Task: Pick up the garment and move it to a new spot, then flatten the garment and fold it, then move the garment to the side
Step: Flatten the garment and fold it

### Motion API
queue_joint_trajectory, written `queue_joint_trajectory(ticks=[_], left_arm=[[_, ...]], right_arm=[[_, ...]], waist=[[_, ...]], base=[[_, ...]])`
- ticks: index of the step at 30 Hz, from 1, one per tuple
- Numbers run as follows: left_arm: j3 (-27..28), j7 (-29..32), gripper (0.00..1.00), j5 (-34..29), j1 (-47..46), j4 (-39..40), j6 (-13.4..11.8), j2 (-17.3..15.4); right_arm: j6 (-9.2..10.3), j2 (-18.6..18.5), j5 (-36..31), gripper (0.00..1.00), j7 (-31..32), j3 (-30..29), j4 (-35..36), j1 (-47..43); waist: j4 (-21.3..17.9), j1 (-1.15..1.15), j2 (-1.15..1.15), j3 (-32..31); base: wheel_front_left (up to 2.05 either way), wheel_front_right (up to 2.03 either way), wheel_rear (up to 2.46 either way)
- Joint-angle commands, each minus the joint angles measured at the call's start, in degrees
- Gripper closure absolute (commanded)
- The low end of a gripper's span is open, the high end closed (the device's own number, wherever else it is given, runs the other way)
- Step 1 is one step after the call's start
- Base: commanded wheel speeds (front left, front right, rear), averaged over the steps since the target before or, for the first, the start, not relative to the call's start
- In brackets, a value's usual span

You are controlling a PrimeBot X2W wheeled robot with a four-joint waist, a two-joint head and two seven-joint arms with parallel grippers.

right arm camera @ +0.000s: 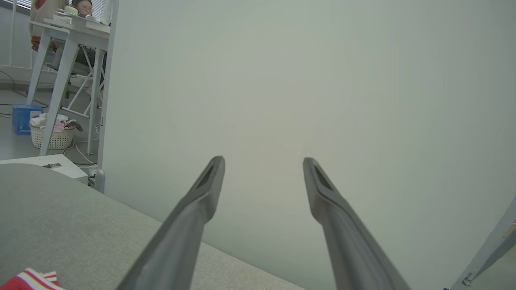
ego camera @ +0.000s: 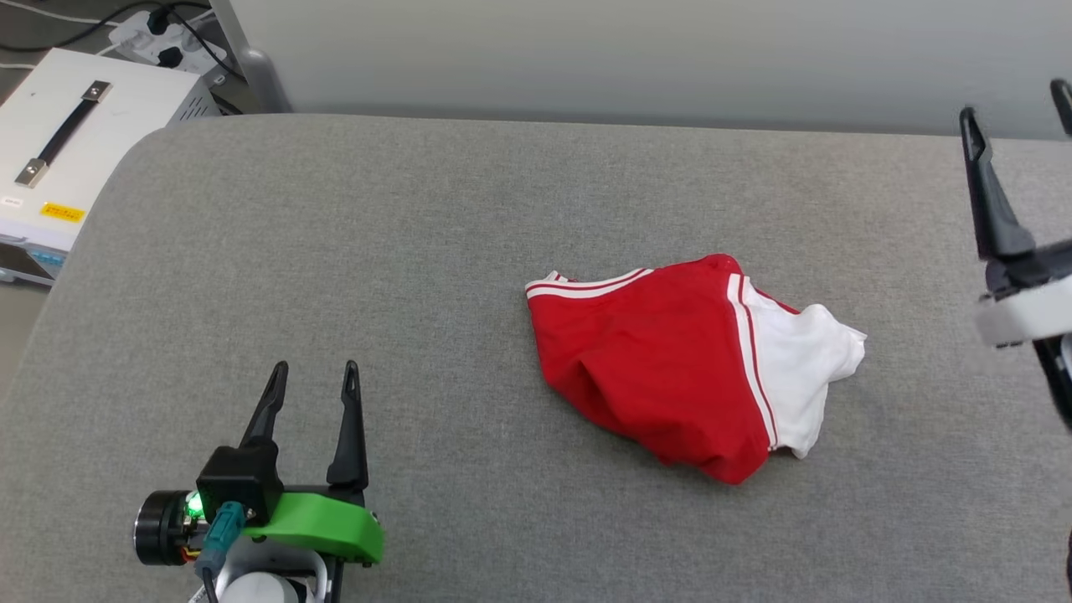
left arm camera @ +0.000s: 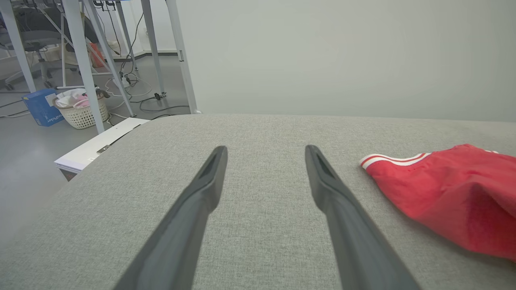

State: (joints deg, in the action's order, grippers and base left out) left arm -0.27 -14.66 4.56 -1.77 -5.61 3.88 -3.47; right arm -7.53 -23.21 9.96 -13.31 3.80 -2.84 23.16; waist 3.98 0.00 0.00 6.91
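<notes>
While left end effector (ego camera: 316, 367) and right end effector (ego camera: 1016, 99) gape empty, garment (ego camera: 662, 360) lies crumpled on grey table (ego camera: 335, 226) before pale wall (ego camera: 586, 50).

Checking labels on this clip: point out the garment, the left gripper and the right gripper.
garment (ego camera: 662, 368), head view, red body panel.
left gripper (ego camera: 315, 367), head view, midway between its open fingertips.
right gripper (ego camera: 1016, 99), head view, midway between its open fingertips.
</notes>
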Motion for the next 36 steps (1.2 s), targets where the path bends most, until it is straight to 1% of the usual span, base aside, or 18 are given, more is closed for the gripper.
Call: queue_joint_trajectory(ticks=[1,3,5,10,12,14,18,20,23,26,29,33,36], left_arm=[[0.24,-0.34,0.00,-0.48,-1.22,0.34,0.33,0.29],[0.35,-0.34,0.00,-0.50,-1.61,0.59,0.27,0.35],[0.36,-0.34,0.00,-0.50,-2.04,0.76,0.23,0.41],[0.08,-0.34,0.00,-0.41,-3.17,1.14,0.19,0.50],[-0.01,-0.34,0.00,-0.32,-3.63,1.29,0.13,0.52],[-0.09,-0.34,0.00,-0.22,-4.09,1.43,0.07,0.54],[-0.58,-0.34,0.00,0.16,-5.14,1.71,-0.03,0.57],[-0.99,-0.34,0.00,0.53,-5.72,1.84,-0.17,0.57],[-1.60,-0.34,0.00,0.98,-6.67,2.04,-0.42,0.58],[-2.12,-0.34,0.00,1.33,-7.45,2.12,-0.70,0.58],[-2.38,-0.34,0.00,1.60,-8.10,2.05,-1.04,0.58],[-2.66,-0.34,0.00,1.80,-8.48,1.70,-1.29,0.58],[-2.55,-0.34,0.00,1.86,-8.43,1.48,-1.48,0.58]], right_arm=[[0.04,-1.74,2.14,0.00,1.69,1.59,-0.55,2.95],[0.04,-5.02,5.55,0.00,5.71,4.91,-1.65,5.86],[0.04,-8.27,9.54,0.00,11.20,8.90,-2.66,8.05],[0.04,-15.96,21.99,0.00,29.52,18.63,-4.73,11.28],[0.04,-18.06,26.00,0.00,36.06,21.20,-5.06,12.19],[0.04,-19.30,29.60,0.00,42.20,23.25,-5.47,12.80],[0.04,-20.05,34.15,0.00,51.08,26.56,-7.04,13.75],[0.04,-19.90,34.95,0.00,53.59,27.82,-8.11,14.47],[0.04,-18.77,34.91,0.00,54.74,29.42,-10.67,15.87],[0.04,-17.04,35.15,0.00,54.13,30.51,-13.62,16.64],[0.04,-16.20,34.41,0.00,53.74,33.22,-16.83,16.31],[0.04,-15.90,34.74,0.00,53.72,37.88,-20.43,14.31],[0.04,-15.72,36.41,0.00,51.97,39.87,-21.35,13.49]], waist=[[-0.08,0.00,0.00,1.16],[-0.12,0.00,0.00,1.98],[-0.07,0.00,0.00,2.73],[0.34,0.00,0.00,4.55],[0.54,0.00,0.00,5.35],[0.77,0.00,0.00,6.22],[1.45,0.00,0.00,8.26],[1.89,0.00,0.00,9.35],[2.59,0.00,0.00,11.04],[3.32,0.00,0.00,12.38],[3.93,0.00,0.00,13.36],[4.48,0.00,0.00,13.63],[4.40,0.00,0.00,13.29]], base=[[0.00,0.00,0.00],[0.00,0.00,0.00],[0.00,0.00,0.00],[0.00,0.00,0.00],[0.00,0.00,0.00],[0.00,0.00,0.00],[0.00,0.00,0.00],[0.00,0.00,0.00],[0.00,0.00,0.00],[0.00,0.00,0.00],[0.00,0.00,0.00],[0.00,0.00,0.00],[0.00,0.00,0.00]])
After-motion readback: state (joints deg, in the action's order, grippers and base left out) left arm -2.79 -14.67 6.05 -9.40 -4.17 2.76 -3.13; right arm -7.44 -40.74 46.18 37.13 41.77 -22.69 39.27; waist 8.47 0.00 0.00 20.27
